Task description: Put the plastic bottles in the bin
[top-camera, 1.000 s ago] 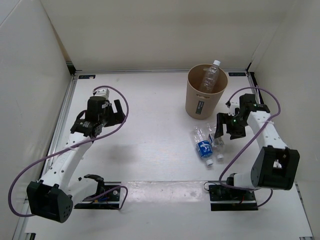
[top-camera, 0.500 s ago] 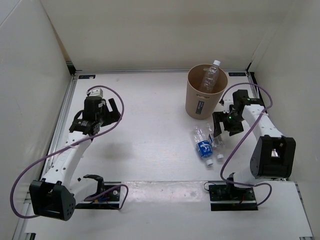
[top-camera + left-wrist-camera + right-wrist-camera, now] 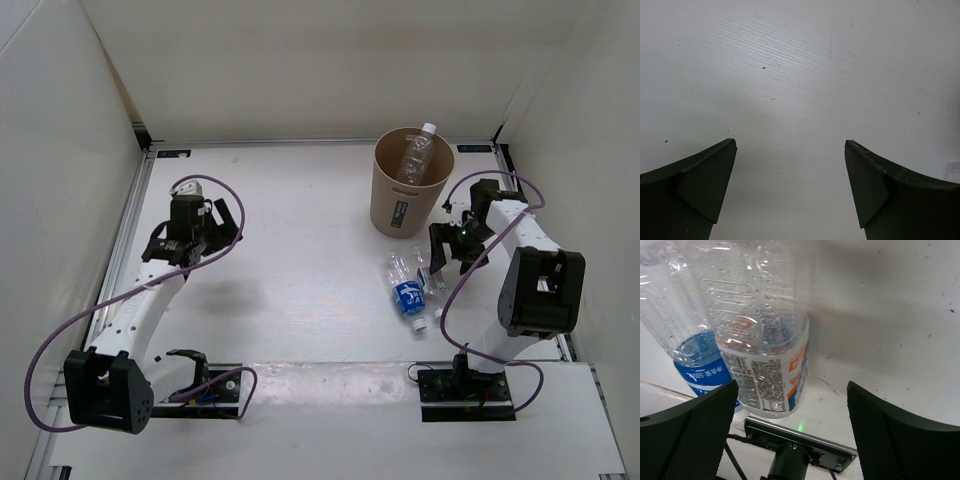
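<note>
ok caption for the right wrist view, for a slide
open right end effector facing a blue-labelled clear plastic bottle beside a white-labelled clear plastic bottle

Three plastic bottles show in all. One slim clear bottle (image 3: pixel 415 158) with a white cap stands in the bin. Two lie on the surface (image 3: pixel 300 200) at the bin's 6 o'clock: a blue-labelled bottle (image 3: pixel 406 292) and a bottle with a white and orange label (image 3: pixel 765 355). There is one bin (image 3: pixel 395 215). Two arms stand on the surface, a left arm (image 3: pixel 135 310) at 9 o'clock and a right arm (image 3: pixel 530 245) at 3 o'clock. Each carries two dark fingers (image 3: pixel 695 185), four altogether, and one of the two purple cables (image 3: pixel 210 178).
</note>
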{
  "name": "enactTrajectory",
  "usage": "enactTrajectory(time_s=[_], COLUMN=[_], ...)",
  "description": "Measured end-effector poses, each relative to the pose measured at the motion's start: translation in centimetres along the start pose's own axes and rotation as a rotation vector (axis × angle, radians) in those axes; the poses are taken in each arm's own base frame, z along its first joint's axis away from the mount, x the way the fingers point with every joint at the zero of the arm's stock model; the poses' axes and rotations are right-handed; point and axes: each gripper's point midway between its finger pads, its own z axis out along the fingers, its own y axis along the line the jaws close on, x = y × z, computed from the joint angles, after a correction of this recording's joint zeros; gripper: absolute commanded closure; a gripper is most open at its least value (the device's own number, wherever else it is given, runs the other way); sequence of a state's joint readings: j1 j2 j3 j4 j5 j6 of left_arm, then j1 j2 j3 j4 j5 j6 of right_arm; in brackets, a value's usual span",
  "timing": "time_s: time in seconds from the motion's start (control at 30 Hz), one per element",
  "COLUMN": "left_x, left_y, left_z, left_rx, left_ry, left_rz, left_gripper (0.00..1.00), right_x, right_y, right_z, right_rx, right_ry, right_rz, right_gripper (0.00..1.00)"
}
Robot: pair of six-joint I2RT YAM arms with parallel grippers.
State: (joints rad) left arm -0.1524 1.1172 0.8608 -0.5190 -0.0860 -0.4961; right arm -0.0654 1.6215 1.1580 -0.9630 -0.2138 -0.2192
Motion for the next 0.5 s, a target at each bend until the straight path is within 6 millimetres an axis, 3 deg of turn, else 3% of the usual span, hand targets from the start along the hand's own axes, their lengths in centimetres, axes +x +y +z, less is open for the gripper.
enactTrajectory(time_s=[0.33, 0.5], left_x=[0.7, 1.2], left_y=[0.1, 0.2], left_z=[0.6, 0.5], left_rx=[-0.012, -0.009], left_ry=[0.041, 0.065], left_rz=[0.003, 0.015], left_gripper=[0.00, 0.00], right_x=[-0.1, -0.3], right_y=[1.7, 3.8], right_z=[0.1, 0.2], right_rx=[-0.060, -0.045], right_ry=[-0.004, -0.003], right_rz=[-0.011, -0.081], right_gripper=[0.10, 0.10])
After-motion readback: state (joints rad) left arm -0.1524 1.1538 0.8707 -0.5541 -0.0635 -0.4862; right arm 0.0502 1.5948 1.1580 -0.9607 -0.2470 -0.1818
